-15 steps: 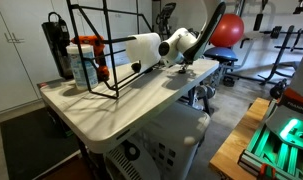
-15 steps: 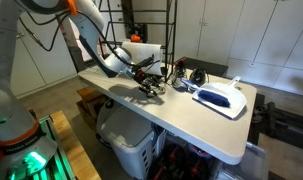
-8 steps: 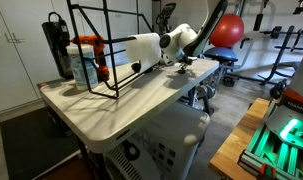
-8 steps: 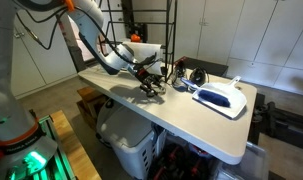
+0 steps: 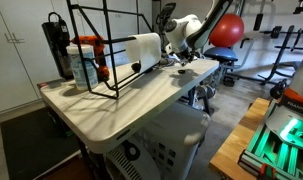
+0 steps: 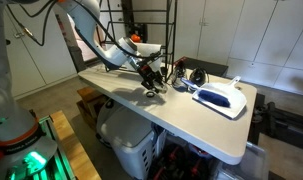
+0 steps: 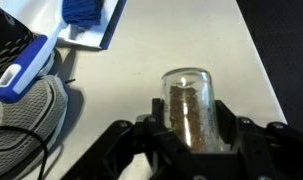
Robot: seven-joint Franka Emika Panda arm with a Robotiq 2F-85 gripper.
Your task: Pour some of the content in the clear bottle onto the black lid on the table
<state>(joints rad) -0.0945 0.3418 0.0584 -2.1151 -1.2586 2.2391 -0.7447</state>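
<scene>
My gripper [image 7: 188, 128] is shut on the clear bottle [image 7: 187, 95], a small see-through bottle partly filled with brown grains. In the wrist view the bottle stands between the black jaws over the white table [image 7: 191, 40]. In both exterior views the gripper [image 5: 175, 50] [image 6: 149, 76] hangs a little above the table near the far end of the wire rack. A small flat dark thing [image 6: 154, 89] lies on the table just under the gripper; it looks like the black lid, but it is too small to be sure. The lid does not show in the wrist view.
A black wire rack [image 5: 96, 40] stands on the table with a white roll [image 5: 142, 47], a bluish bottle with a white top, an orange-red tool and a tall black canister [image 5: 56, 45]. A white and blue object [image 6: 221, 97], cables and a grey shoe-like thing [image 7: 26, 110] lie nearby.
The gripper has risen a little from the table with the bottle in it, and the arm has lifted. Nothing else moved.
</scene>
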